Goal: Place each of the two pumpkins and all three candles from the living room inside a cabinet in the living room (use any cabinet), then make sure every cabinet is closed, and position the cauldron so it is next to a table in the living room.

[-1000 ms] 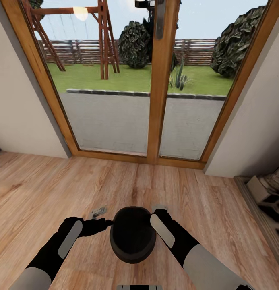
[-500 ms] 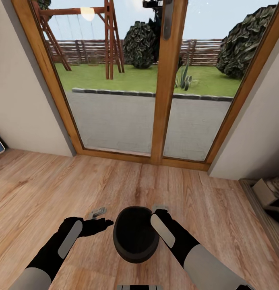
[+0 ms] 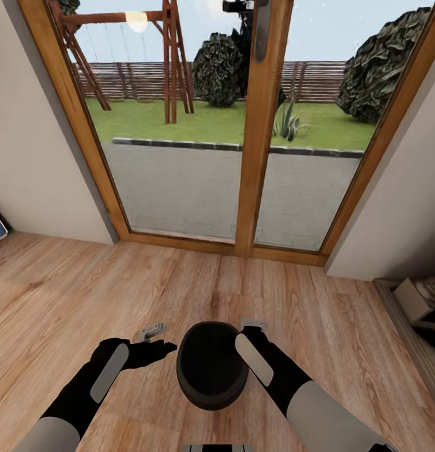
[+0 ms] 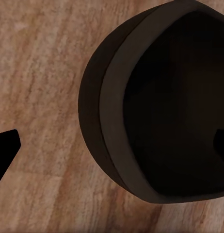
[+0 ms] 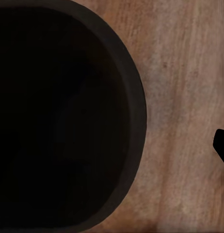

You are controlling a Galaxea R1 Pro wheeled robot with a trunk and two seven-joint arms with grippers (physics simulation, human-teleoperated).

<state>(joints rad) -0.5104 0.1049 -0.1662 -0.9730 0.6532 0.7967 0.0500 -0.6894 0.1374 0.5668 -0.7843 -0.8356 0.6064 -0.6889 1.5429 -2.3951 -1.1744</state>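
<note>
The cauldron (image 3: 211, 365) sits low in front of the robot's trunk, over the wooden floor (image 3: 85, 295), with the right end effector (image 3: 252, 328) at its right rim but not pinching that rim, its fingers spread wide and the outer one well clear of the pot. The left end effector (image 3: 155, 333) hangs just beside the pot's left flank, fingers spread and holding nothing. To carry the pot well, I would keep it level and close to the body, turn the base slowly so a one-sided rim grip does not let the belly swing, and keep the left end effector near as a guard. No desk shows ahead, so the robot will need to turn away from the glass patio door (image 3: 242, 125) it faces. The door's wooden frame and the pale walls box in the space ahead, and a low shelf unit (image 3: 415, 307) stands close at the right, where a wide swing could clip it.
</note>
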